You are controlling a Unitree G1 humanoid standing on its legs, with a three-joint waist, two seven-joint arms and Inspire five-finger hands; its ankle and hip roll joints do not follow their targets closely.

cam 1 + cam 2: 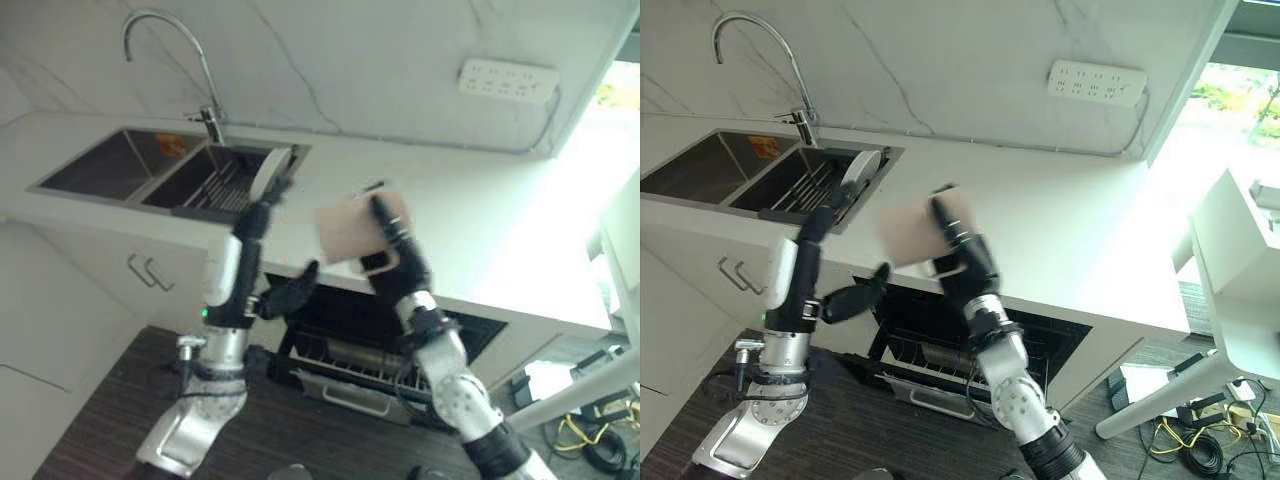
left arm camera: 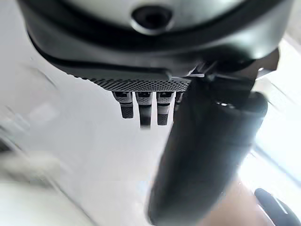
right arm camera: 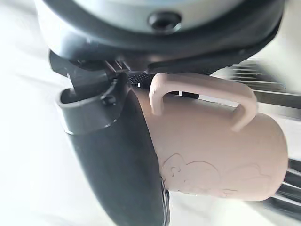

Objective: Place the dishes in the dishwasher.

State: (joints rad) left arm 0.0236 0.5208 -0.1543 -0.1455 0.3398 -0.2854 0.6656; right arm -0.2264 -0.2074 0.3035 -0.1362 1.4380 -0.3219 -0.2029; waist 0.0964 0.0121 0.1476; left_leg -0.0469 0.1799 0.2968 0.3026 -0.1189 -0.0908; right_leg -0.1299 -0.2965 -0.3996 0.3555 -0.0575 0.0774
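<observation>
White marble-look countertop [image 1: 440, 215] with a steel sink [image 1: 150, 165] at its left; below it, an open dishwasher [image 1: 400, 350] with its wire rack [image 1: 345, 365] pulled out. A pale pink ceramic mug [image 3: 221, 150] is being held above the counter edge in the right hand [image 1: 395, 255], fingers and thumb curled round it. The left hand [image 1: 255, 225] is being kept raised near the sink, fingers straight, holding nothing. For a clean placement the mug is best lowered over the rack and inverted between tines before release.

A home kitchen: a steel sink [image 1: 120, 165] with a curved tap [image 1: 165, 55] sits in a white bench [image 1: 440, 220] beyond the left hand [image 1: 262, 215], and an open dishwasher [image 1: 370, 350] lies below the right hand [image 1: 395, 255].
</observation>
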